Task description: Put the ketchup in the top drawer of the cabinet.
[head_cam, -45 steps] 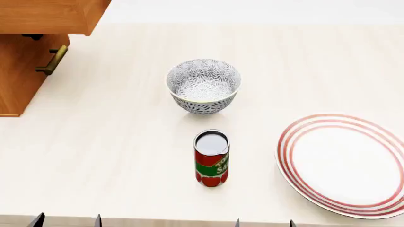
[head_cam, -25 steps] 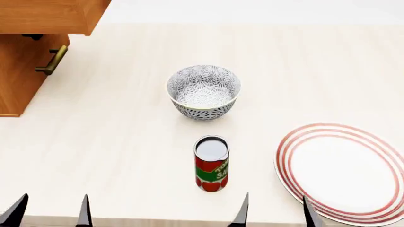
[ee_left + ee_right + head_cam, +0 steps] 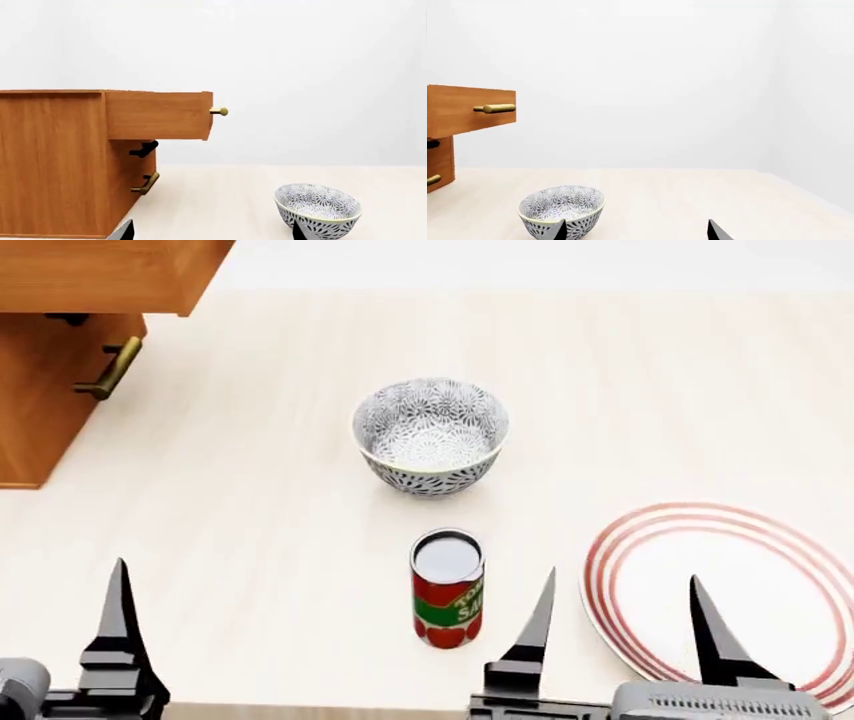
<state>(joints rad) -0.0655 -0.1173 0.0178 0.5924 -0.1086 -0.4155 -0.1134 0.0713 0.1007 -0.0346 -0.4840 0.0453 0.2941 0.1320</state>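
Observation:
The ketchup [image 3: 447,586], a small red-labelled tin with a silver top, stands upright on the table in the head view, in front of the bowl; no wrist view shows it. The cabinet [image 3: 40,390] stands at the far left with its top drawer [image 3: 107,275] pulled out; both also show in the left wrist view, cabinet [image 3: 53,160] and drawer [image 3: 157,115]. My right gripper [image 3: 621,582] is open and empty, just right of the can. My left gripper [image 3: 211,230] is open and empty; one finger [image 3: 118,630] shows at the near left.
A grey-patterned bowl [image 3: 430,435] sits behind the can. A white plate with red rings [image 3: 747,570] lies at the right, partly under my right gripper. The lower drawer's brass handle [image 3: 110,368] sticks out under the open drawer. The table's front edge is close to both grippers.
Both grippers have come forward over the table's front edge, and away from each other, jaws still wide apart. The can, bowl and plate have not moved on the table.

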